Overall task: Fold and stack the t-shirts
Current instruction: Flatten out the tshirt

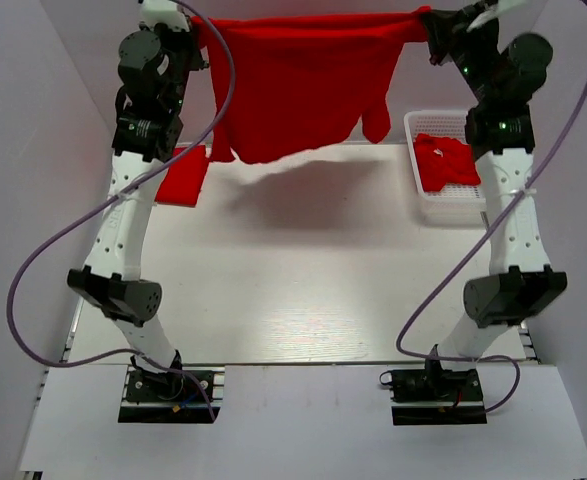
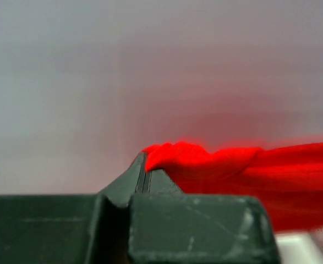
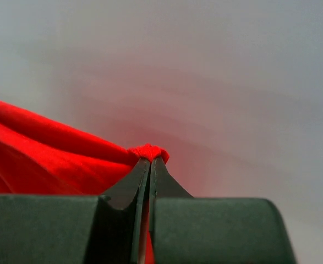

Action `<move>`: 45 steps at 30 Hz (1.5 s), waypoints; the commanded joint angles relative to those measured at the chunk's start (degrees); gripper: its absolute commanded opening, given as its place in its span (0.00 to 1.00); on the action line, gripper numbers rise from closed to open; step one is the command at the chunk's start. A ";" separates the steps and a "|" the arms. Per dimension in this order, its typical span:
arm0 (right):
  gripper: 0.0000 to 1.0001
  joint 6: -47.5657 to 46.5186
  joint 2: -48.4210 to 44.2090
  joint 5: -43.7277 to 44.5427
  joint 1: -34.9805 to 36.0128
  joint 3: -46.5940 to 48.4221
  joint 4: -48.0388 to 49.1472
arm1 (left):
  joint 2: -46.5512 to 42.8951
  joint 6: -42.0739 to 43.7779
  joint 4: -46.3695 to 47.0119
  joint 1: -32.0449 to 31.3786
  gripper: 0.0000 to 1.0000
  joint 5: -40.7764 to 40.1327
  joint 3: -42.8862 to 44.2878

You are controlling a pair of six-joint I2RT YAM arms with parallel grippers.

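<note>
A red t-shirt hangs spread in the air above the far end of the table, stretched between both grippers along its top edge. My left gripper is shut on its left corner, and my right gripper is shut on its right corner. In the left wrist view the cloth bunches at the closed tips of the left gripper. The right wrist view shows a small fold of cloth pinched at the tip of the right gripper. A folded red t-shirt lies flat at the table's far left.
A white mesh basket stands at the far right of the table with another crumpled red t-shirt inside. Purple cables loop beside both arms. Pale walls close in the table on the left, right and far sides.
</note>
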 commanded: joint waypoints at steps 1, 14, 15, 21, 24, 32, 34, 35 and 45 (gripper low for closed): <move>0.00 -1.96 -8.95 -0.89 -0.63 -14.40 3.98 | -12.66 -1.65 3.11 0.48 0.00 -0.13 -16.05; 0.00 21.56 -31.81 -11.69 -0.01 -77.21 9.77 | -40.26 -31.53 3.05 -0.58 0.00 18.58 -89.74; 0.00 22.81 -33.90 -11.79 -0.10 -78.81 9.34 | -41.06 -32.23 2.16 -0.58 0.00 19.81 -91.62; 0.00 22.22 -38.75 -9.86 -0.01 -87.79 -6.36 | -43.44 -34.26 0.31 -1.71 0.00 31.85 -102.09; 0.00 19.84 -38.32 -11.61 -0.01 -90.69 -14.38 | -41.87 -32.16 -1.01 -2.33 0.00 35.88 -104.12; 0.27 15.00 -34.36 -7.06 -0.27 -91.22 -32.39 | -43.52 -30.13 -15.23 -4.70 0.30 39.51 -103.86; 0.48 16.31 -35.93 -1.02 -0.36 -89.55 -36.51 | -46.76 -30.75 -22.32 -4.71 0.45 36.79 -101.23; 0.55 16.67 -37.07 0.76 -0.36 -88.33 -37.50 | -47.65 -31.27 -24.81 -4.71 0.63 35.56 -100.00; 0.89 12.90 -39.81 4.33 0.34 -77.42 -30.67 | -39.42 -29.60 -15.37 -4.71 1.00 21.14 -83.57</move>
